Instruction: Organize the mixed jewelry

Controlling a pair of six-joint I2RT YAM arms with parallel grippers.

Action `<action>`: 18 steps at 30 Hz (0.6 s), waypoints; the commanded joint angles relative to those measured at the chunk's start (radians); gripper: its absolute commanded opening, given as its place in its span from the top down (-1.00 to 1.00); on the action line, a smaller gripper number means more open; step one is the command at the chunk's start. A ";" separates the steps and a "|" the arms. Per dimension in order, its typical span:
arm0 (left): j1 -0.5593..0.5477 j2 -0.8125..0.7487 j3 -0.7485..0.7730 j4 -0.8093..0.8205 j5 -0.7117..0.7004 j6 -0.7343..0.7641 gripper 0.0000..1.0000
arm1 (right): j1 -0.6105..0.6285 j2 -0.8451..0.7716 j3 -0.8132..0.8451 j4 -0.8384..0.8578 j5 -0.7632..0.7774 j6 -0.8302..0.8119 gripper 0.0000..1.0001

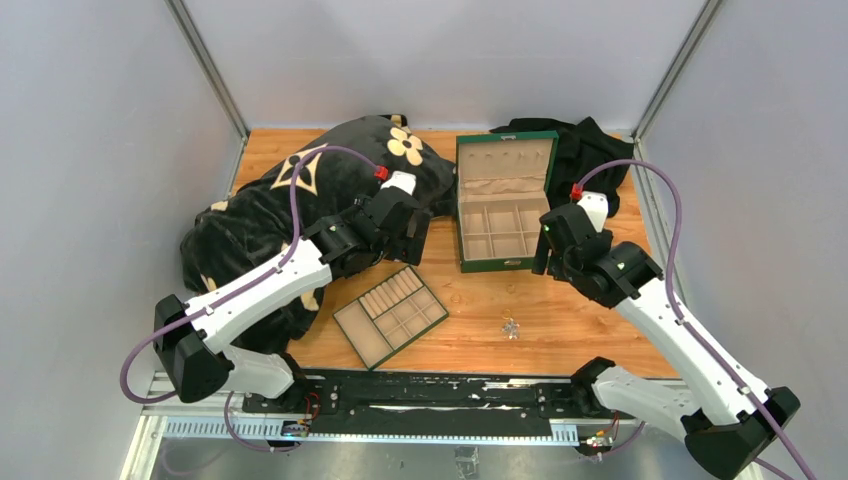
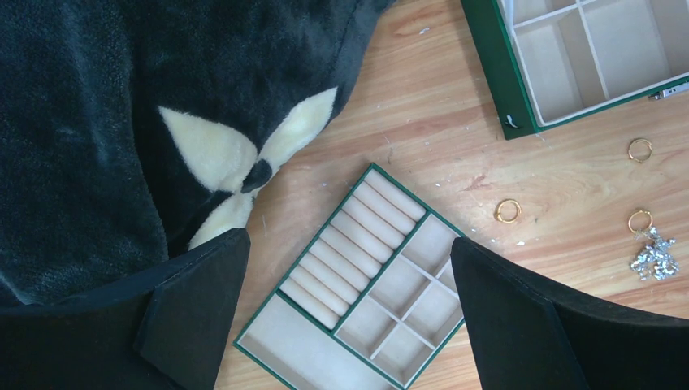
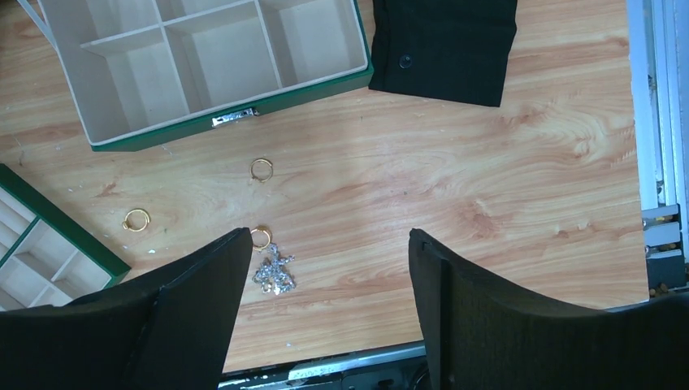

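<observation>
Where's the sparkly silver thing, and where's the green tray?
sparkly silver cluster (image 3: 275, 272), right wrist view, on its middle.
green tray (image 2: 299, 354), left wrist view, on its bare big compartment.

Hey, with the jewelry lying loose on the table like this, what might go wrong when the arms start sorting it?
One gold ring lies right beside the silvery cluster, so the right tool may drag both together. The other rings lie flat on the table, so they might skid away rather than lift.
</observation>
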 commanded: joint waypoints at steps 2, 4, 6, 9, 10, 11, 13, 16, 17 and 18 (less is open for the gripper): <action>-0.007 -0.036 -0.007 0.021 -0.020 0.021 -1.00 | 0.010 0.004 -0.016 -0.004 -0.038 0.007 -0.43; -0.007 -0.044 -0.012 0.030 -0.015 0.040 -1.00 | 0.010 0.005 -0.025 0.021 -0.079 -0.015 -0.41; -0.007 -0.047 -0.013 0.033 -0.011 0.050 -1.00 | 0.010 0.012 -0.027 0.029 -0.105 -0.026 -0.59; -0.007 -0.050 -0.011 0.035 -0.006 0.059 -1.00 | 0.012 0.037 -0.022 0.035 -0.135 -0.050 -0.89; -0.007 -0.049 -0.011 0.035 -0.003 0.062 -1.00 | 0.011 0.044 -0.019 0.034 -0.140 -0.052 -0.90; -0.008 -0.053 -0.013 0.036 -0.001 0.065 -1.00 | 0.012 0.050 -0.019 0.036 -0.146 -0.056 -0.90; -0.007 -0.056 -0.015 0.038 -0.001 0.070 -1.00 | 0.014 0.063 -0.022 0.043 -0.175 -0.063 -0.89; -0.007 -0.071 -0.030 0.054 -0.014 0.069 -1.00 | 0.044 0.090 -0.051 0.068 -0.223 -0.077 -0.78; -0.007 -0.079 -0.039 0.065 -0.022 0.065 -1.00 | 0.062 0.103 -0.059 0.061 -0.213 -0.067 -0.78; -0.007 -0.086 -0.047 0.079 -0.034 0.060 -1.00 | 0.085 0.120 -0.065 0.040 -0.192 -0.045 -0.78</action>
